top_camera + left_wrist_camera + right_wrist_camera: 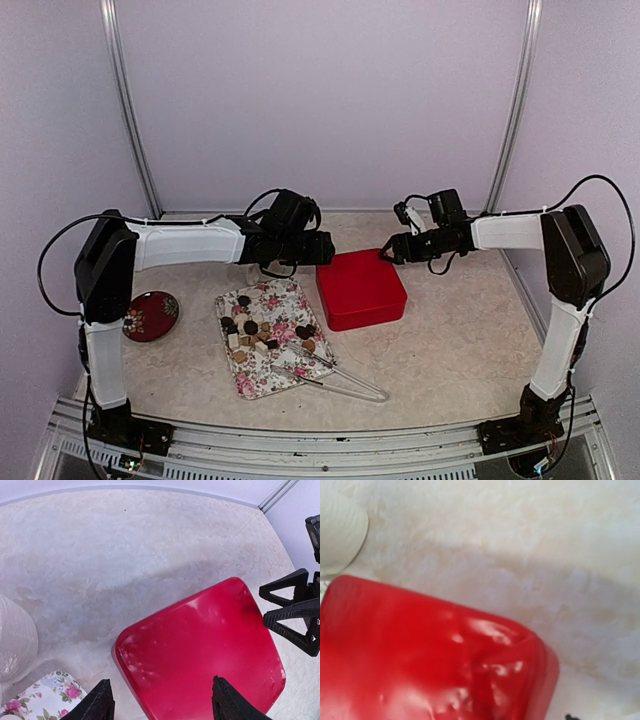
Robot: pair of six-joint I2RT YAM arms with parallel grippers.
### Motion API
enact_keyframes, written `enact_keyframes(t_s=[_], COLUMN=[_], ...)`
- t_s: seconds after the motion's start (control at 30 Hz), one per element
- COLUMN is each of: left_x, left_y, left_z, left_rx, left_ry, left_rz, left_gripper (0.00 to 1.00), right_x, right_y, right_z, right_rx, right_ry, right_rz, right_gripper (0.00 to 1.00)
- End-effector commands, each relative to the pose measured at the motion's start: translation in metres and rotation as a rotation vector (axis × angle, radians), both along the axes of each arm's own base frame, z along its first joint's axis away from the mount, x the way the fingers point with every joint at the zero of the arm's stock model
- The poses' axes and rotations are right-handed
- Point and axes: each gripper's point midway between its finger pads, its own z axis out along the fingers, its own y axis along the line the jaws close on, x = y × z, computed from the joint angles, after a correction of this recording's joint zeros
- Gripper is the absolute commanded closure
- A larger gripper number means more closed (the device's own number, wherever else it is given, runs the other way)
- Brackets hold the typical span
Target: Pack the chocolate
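My arms reach inward, meeting above the box (360, 288) at the counter's far middle. Left gripper (161, 681) partly open; right gripper (261, 604) slightly wider. Chocolate (255, 328) sits on the tray (283, 293), near-left.

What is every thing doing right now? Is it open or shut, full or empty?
red box: shut.
chocolates: loose on the tray.
flowery tray: flat on the table, holding the chocolates.
tongs: lying down, nobody holds them.
left gripper: open, empty, above the red box.
right gripper: mostly open, empty.
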Motion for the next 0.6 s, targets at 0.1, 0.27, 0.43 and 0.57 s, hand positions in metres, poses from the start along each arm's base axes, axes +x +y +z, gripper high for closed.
enact_keyframes(t_s=[0.1,0.27,0.43,0.57], left_x=[0.012,0.018,0.021,0.024], left_y=[-0.010,-0.027,-0.040,-0.038], left_z=[0.028,0.016,-0.001,-0.029], left_rx=[0.047,0.066,0.066,0.093], left_ry=[-0.088,-0.078,-0.048,-0.001], left_rz=[-0.107,-0.158,-0.186,-0.188], left_gripper=[0.47,0.57,0.62,0.65], right_x=[0.001,0.005,0.020,0.023], right_y=[0.005,0.019,0.021,0.021], right_z=[0.046,0.041,0.015,-0.022], right_rx=[0.013,0.001,-0.031,-0.068], right_ry=[-0.109,-0.101,-0.061,0.000], right_rz=[0.052,0.080,0.065,0.072], right_gripper=[0.53,0.67,0.70,0.72])
